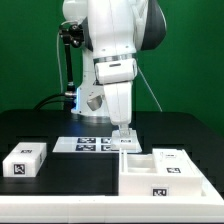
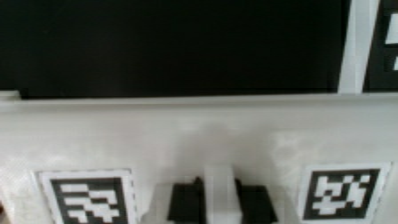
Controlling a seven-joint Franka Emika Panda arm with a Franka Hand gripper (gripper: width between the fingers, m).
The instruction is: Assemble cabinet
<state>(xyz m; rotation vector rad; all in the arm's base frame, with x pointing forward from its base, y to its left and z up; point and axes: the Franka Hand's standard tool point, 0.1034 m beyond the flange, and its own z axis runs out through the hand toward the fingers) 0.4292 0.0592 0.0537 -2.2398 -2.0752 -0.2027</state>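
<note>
Gripper narrow, clamped on separate white tagged piece behind cabinet; bare table strip between cabinet and small block.

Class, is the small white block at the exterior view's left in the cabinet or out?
Out: the small white block lies on the black table, apart from the cabinet.

The cabinet box is a large white square box and it lies flat on the black worktop, at the exterior view's right, near the front edge. Its top is open, and low white walls divide the inside into compartments. One black-and-white square tag is on its front wall. A small white block with two tags lies well apart, at the exterior view's left
</note>
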